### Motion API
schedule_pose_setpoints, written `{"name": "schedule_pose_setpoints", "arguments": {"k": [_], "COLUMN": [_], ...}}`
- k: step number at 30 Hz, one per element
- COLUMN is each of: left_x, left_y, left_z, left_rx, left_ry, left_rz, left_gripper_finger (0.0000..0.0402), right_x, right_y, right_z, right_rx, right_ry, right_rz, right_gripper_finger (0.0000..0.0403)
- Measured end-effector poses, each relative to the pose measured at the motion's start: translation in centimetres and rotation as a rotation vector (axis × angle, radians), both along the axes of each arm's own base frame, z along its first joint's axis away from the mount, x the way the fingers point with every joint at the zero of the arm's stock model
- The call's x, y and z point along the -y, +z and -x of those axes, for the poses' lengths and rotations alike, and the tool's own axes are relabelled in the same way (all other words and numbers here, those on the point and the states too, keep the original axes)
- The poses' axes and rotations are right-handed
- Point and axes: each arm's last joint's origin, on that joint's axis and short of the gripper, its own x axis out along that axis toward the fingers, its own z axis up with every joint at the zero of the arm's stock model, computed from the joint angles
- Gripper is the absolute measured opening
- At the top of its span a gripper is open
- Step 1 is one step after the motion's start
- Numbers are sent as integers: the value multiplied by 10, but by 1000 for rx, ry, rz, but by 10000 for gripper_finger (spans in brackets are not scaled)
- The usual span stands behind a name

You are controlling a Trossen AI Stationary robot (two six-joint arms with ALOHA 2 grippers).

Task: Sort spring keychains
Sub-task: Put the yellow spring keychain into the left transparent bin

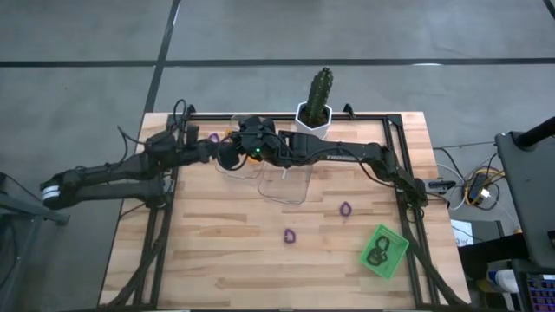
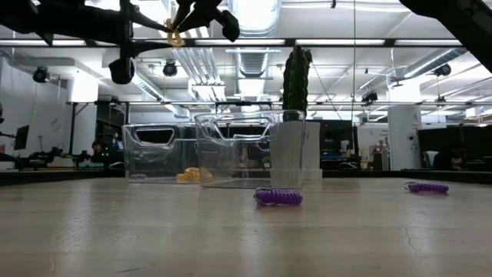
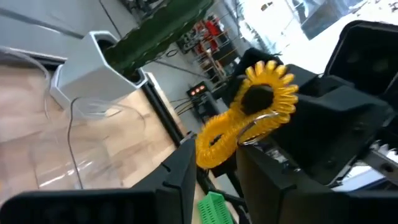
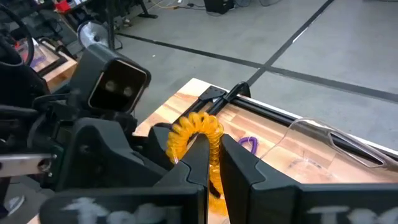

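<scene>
Where both arms meet above the counter's (image 1: 225, 251) far edge, only the right pincer (image 4: 211, 155) clamps one orange spring keychain (image 3: 245, 118).

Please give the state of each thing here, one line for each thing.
Orange keychain: in the air, held by the right hand.
Left hand: part open around it.
Right hand: shut on it.
Purple keychains: lying loose on the table.
Green tray: holds black keychains.
Clear bins: upright.
</scene>
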Motion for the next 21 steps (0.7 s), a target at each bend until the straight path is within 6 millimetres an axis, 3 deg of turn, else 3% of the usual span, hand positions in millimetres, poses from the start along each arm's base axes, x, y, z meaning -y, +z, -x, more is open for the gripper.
{"name": "schedule_pose_setpoints", "arguments": {"k": [17, 21], "left_x": [3, 2], "left_y": [9, 6], "left_z": [6, 3], "left_rx": [72, 47], "left_ry": [-24, -29], "left_rz": [-26, -40], "left_gripper_finger": [107, 83], "right_x": [0, 0], "right_y": [-5, -5], "right_z": [3, 2], "right_rx": [-59, -53], "right_ry": [-3, -3], "right_rz": [-8, -8], "right_gripper_finger": [18, 18]}}
